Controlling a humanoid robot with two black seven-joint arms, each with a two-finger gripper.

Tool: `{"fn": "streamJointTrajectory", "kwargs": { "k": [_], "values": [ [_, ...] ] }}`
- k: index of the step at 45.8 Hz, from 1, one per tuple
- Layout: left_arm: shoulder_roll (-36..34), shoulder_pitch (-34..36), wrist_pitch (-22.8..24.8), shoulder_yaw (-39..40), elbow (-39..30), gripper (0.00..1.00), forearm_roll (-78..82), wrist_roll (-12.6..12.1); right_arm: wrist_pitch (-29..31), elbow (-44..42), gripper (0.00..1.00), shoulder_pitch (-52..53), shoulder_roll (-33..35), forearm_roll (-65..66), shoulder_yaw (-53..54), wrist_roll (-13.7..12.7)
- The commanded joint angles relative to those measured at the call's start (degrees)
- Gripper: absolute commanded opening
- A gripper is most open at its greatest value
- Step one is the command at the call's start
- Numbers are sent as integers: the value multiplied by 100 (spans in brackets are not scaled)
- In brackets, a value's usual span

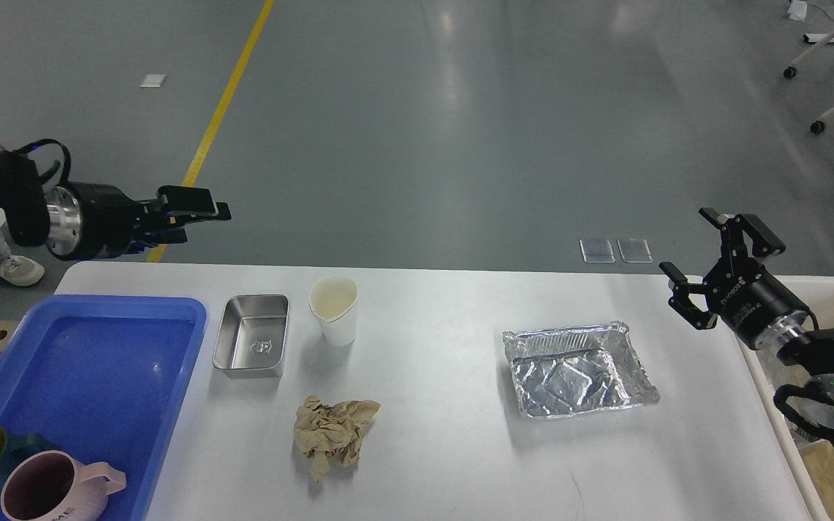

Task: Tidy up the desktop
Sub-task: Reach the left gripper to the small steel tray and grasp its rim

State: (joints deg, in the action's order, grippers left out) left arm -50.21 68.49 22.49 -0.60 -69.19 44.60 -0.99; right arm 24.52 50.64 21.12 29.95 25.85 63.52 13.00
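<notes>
— Obstacles on the desktop (446, 456)?
— At 9 o'clock: blue tray (171, 405), steel tin (252, 346) just beside it, paper cup (334, 310) close by the tin. At 6 o'clock from the cup: crumpled brown paper (333, 433). At 3 o'clock: foil container (578, 369), well apart from the rest.
— Open lanes?
— Broad bare strip between cup and foil, 12 to 6 o'clock. Bare front edge at 6 o'clock. Narrow margin between foil and the 3 o'clock rim.
</notes>
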Motion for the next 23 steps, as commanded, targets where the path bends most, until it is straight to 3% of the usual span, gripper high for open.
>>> {"fn": "streamJointTrajectory", "kwargs": {
  "k": [1,9,23],
  "values": [
    [309,-423,-412,-10,90,85,224,19,0,-10,100,-2,2,-1,-6,0],
    [318,-670,-465,-10,151,81,891,134,0,-19,100,-2,-6,8,-6,0],
    [459,-1259,-808,-54,406,80,2263,63,9,-19,100,-46,-6,8,-85,1]
  ]
}}
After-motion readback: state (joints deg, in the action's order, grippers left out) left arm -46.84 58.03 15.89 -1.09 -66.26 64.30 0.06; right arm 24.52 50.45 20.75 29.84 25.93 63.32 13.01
